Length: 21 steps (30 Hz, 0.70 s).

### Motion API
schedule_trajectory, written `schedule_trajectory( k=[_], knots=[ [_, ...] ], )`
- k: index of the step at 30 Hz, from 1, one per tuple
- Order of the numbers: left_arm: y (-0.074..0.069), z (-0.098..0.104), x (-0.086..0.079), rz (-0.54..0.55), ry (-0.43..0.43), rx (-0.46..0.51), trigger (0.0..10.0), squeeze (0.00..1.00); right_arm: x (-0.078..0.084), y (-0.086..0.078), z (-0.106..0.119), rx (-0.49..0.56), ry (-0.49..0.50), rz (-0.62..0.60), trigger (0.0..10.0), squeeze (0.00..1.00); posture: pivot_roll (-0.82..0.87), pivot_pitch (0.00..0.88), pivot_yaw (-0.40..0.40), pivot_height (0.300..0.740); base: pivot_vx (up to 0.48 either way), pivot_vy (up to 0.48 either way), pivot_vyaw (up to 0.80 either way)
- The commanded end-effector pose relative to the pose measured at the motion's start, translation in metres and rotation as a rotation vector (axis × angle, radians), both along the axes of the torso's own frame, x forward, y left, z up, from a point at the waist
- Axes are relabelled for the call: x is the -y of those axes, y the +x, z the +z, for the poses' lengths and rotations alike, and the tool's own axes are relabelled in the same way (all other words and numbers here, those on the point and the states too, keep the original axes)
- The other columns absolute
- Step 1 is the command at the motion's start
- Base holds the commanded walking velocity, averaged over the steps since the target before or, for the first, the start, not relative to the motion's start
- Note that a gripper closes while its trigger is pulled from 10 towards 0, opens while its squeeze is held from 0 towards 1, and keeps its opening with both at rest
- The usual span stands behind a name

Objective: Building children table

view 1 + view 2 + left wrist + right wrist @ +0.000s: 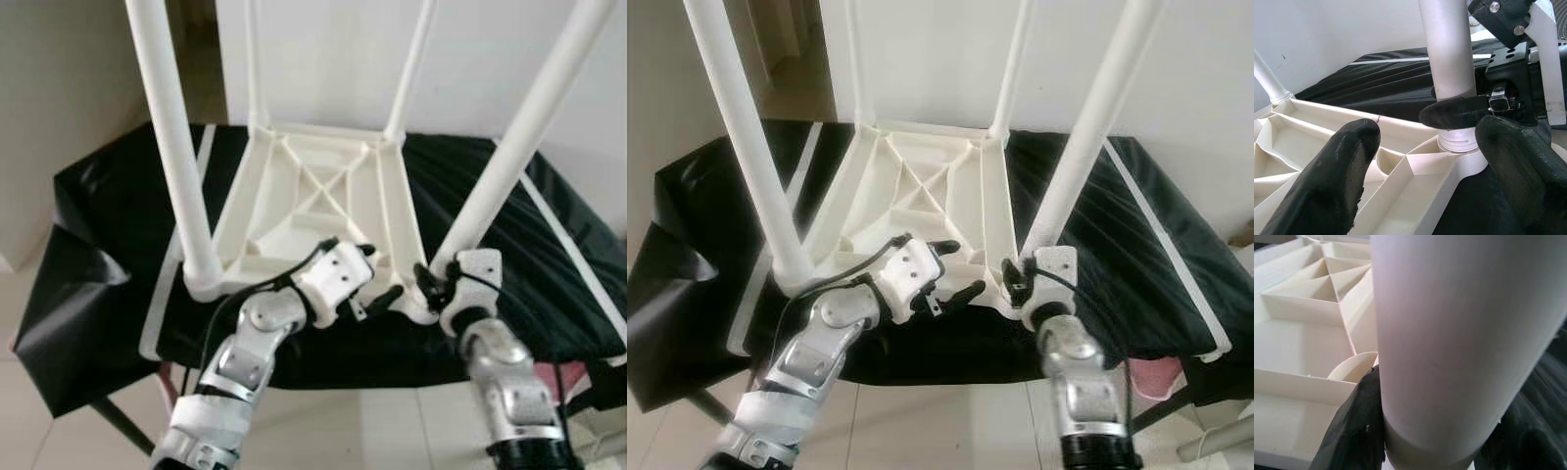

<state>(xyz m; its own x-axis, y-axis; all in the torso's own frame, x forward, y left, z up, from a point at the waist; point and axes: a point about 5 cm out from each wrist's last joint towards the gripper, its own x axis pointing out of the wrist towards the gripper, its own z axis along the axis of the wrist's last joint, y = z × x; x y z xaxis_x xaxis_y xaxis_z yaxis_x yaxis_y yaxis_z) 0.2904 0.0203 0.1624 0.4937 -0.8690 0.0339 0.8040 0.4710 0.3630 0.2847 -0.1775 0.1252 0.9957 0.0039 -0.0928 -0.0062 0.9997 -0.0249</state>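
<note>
Plain white wall (323,59) behind, pale tiled floor (323,431) below, work surface draped in glossy black sheeting (108,215) with white stripes, dark support leg (118,421) underneath, doorway opening (784,59) at upper left, soft daylight.

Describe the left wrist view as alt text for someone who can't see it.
A white table leg stands in the corner socket of an upside-down white tabletop, gripped near its base by the right claw. The left claw hangs open in front, its two black fingers either side of that corner. Black cloth lies behind.
</note>
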Motion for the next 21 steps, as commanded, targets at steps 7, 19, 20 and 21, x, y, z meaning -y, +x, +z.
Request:
schedule_trajectory(
  k=[7,19,20,21],
  knots=[
    [0.004,0.0,-0.003,0.106,-0.036,0.006,10.0,0.0,-0.008,-0.007,-0.026,-0.111,0.086,-0.377,10.0,0.0,-0.02,0.0,-0.061,0.74,0.0,0.0,0.0],
    [0.007,0.001,-0.003,0.104,-0.037,0.011,10.0,0.0,-0.018,-0.004,-0.015,-0.07,0.093,-0.344,10.0,0.0,-0.03,0.0,-0.054,0.74,0.0,0.0,0.0],
    [0.007,0.001,-0.003,0.105,-0.037,0.01,10.0,0.0,-0.018,-0.003,-0.014,-0.065,0.09,-0.34,10.0,0.0,-0.03,0.0,-0.054,0.74,0.0,0.0,0.0],
    [0.007,0.001,-0.003,0.105,-0.037,0.01,10.0,0.0,-0.018,-0.003,-0.014,-0.065,0.09,-0.34,10.0,0.0,-0.03,0.0,-0.054,0.74,0.0,0.0,0.0]
  ],
)
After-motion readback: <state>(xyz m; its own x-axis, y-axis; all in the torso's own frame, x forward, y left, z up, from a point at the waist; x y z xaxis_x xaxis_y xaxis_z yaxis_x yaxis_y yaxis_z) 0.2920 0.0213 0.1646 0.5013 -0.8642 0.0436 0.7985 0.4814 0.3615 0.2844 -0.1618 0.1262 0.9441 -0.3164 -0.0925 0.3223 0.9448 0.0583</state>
